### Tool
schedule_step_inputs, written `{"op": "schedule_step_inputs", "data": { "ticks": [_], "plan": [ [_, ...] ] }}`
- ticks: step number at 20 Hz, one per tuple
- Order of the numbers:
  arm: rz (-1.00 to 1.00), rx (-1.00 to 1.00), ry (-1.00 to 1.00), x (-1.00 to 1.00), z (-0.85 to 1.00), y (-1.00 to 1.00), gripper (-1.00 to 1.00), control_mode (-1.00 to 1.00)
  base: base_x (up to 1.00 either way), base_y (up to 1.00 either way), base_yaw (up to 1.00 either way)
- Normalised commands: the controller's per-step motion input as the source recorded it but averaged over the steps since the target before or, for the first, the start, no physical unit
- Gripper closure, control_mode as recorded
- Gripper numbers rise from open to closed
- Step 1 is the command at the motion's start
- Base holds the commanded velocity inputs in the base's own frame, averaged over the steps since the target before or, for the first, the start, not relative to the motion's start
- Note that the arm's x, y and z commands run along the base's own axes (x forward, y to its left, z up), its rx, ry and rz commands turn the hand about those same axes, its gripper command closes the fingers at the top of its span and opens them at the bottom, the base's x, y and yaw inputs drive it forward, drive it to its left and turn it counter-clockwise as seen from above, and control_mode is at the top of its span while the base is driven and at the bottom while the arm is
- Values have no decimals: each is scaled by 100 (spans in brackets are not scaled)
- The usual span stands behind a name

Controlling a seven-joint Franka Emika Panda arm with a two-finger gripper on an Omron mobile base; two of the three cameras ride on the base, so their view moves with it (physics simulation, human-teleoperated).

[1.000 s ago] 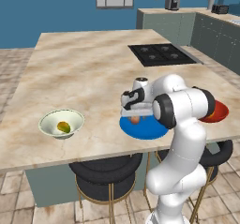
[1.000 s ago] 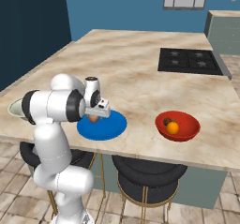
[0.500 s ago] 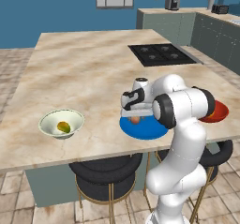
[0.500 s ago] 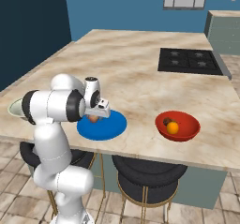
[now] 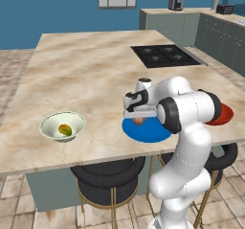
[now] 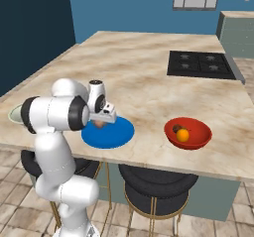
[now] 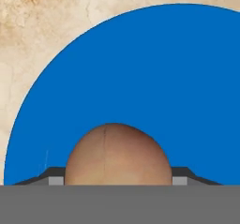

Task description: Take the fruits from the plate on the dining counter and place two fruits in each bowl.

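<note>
Since the earlier frames we see almost no movement of the arm; the fingers have come closer together around the apple (image 7: 118, 153), and the rest of the scene stays as it was. In the hand view the pinkish-brown fruit sits between the two dark fingers (image 7: 54, 176), one on each side of it and right against its sides, so we judge that they are clenched on the apple. It rests on the blue plate (image 7: 154, 73), which lies on the beige marble desk (image 5: 86, 74) near its front edge.

From the left base view we see the gripper (image 5: 139, 120) low over the plate (image 5: 148, 132), with the apple (image 5: 139, 121) just under it. From the right base view the gripper (image 6: 101, 123) stands over the far left part of the plate (image 6: 111, 134).

We find the pale bowl (image 5: 62, 126) well apart to the left, with the green-yellow fruit (image 5: 65, 130) inside. The red bowl (image 6: 188, 133) lies on the other side of the plate and holds the orange (image 6: 183, 135) and the brown fruit (image 6: 176, 128), touching each other. A black cooktop (image 6: 201, 65) is set in the far part of the desk.
</note>
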Motion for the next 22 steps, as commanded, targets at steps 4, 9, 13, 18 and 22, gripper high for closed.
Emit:
{"op": "schedule_step_inputs", "data": {
  "ticks": [4,9,13,18,22],
  "plan": [
    [0,4,-9,-46,92,10,100,-100,0,0,0],
    [4,2,-17,-52,56,69,100,-100,0,0,0],
    [11,0,-12,-6,42,100,100,-100,0,0,0],
    [11,0,-6,0,42,100,100,-100,0,0,0],
    [11,0,0,0,63,86,100,-100,0,0,0]
  ]
}}
